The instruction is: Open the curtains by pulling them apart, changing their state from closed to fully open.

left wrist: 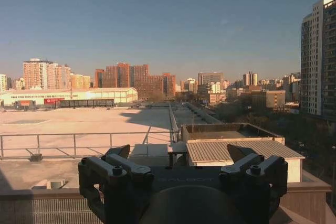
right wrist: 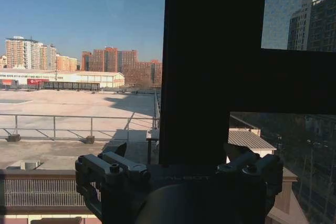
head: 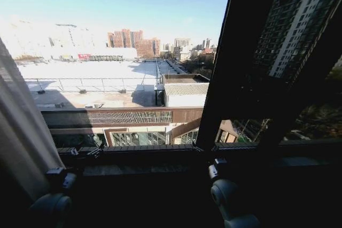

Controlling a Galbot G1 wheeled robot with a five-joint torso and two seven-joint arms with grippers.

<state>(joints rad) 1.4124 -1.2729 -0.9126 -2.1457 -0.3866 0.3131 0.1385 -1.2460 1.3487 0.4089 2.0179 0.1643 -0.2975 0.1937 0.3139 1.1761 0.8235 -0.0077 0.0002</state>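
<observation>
Curtains: one sheer cream pleated panel hangs bunched at the far left edge of the head view, beige-grey where gathered. No fabric covers the glass ahead, so the window reads as open on this side. A right-hand panel cannot be made out; that side is dark window frame w/ a mesh-like pane behind it.

Left gripper is held low near the sill, just beside the panel's lower part but apart from it, facing out through bare glass toward the rooftops. Its fingers stand spread, nothing between them.

Right gripper is also low, near the sill, directly before the vertical frame bar and well apart from the left panel. Fingers spread, empty.

Judgement: task looks largely done, at least for the left panel.

Risks:
- Bunched panel could slide back along its rail, since nothing holds it.
- Left arm sits close to the fabric; a sideways swing could snag the pleats and drag them back across.
- Right gripper is near the frame; any forward reach could strike bar or glass.
</observation>
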